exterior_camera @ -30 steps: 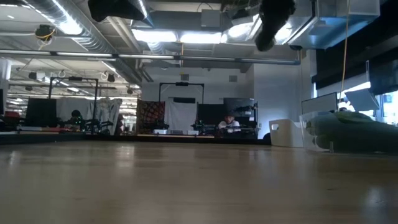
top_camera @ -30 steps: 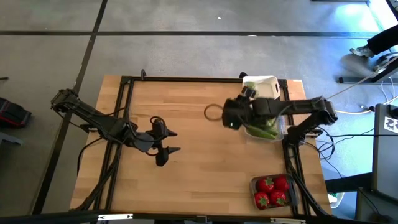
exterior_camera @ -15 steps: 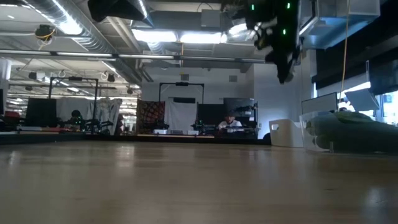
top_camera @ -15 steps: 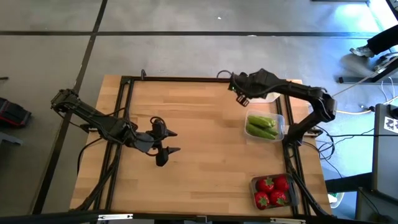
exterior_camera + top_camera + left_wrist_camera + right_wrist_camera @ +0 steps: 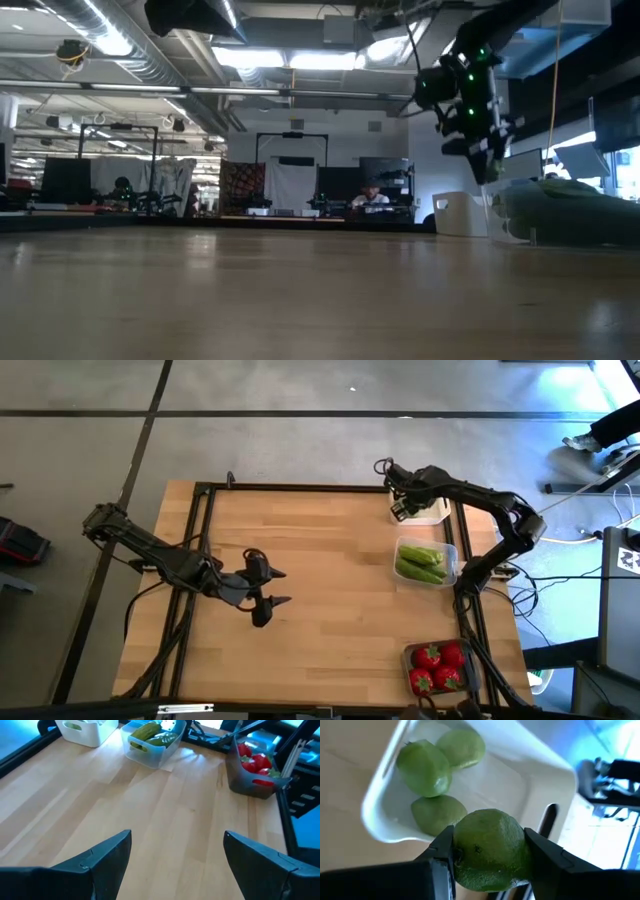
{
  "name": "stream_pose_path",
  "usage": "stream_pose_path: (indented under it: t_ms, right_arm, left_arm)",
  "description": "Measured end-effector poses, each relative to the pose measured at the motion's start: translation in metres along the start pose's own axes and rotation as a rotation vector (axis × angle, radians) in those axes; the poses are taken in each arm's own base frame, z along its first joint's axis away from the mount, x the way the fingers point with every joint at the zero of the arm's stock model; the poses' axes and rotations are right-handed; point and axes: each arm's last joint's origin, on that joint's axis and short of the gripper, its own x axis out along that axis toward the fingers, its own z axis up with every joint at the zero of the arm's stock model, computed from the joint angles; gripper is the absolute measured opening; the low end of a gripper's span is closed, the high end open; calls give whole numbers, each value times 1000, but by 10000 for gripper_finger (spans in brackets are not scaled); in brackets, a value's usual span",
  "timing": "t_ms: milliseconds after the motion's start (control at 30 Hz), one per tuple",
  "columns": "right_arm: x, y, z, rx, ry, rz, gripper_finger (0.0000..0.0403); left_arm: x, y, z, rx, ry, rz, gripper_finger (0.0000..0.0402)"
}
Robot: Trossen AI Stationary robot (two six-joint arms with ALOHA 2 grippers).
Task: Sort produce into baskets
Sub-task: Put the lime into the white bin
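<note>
Since the earlier frames the right arm has swung from above the clear basket of green pods to the table's far right corner, while the left arm has stayed put. A lime, round and green, sits clamped between the two fingers of the right gripper, whose jaws stand partly closed upon it; the gripper hangs just above the white basket; three limes already lie in that basket. Just beside it on the table's right edge stands the clear basket holding green pods; the dark grey basket with red tomatoes rests at the near right corner, well apart. Step in hand, as judged: delivery of a lime to its basket; the next move calls for lowering over the basket's interior and parting the fingers so that the lime drops among the others rather than on the rim. The left gripper waits with jaws wide and empty above bare wood at mid-table.
</note>
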Motion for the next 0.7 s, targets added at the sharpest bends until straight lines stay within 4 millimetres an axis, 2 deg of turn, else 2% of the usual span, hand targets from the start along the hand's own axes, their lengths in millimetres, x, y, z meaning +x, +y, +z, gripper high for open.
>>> stream_pose_path:
  t_ms: [267, 700]
  right_arm:
    - [30, -1, -10, 31, 32, 0, 155]
    - [45, 5, -16, 33, -17, -56, 230]
  left_arm:
    - [9, -1, -3, 18, 23, 24, 311]
    - [11, 0, -3, -12, 22, 29, 311]
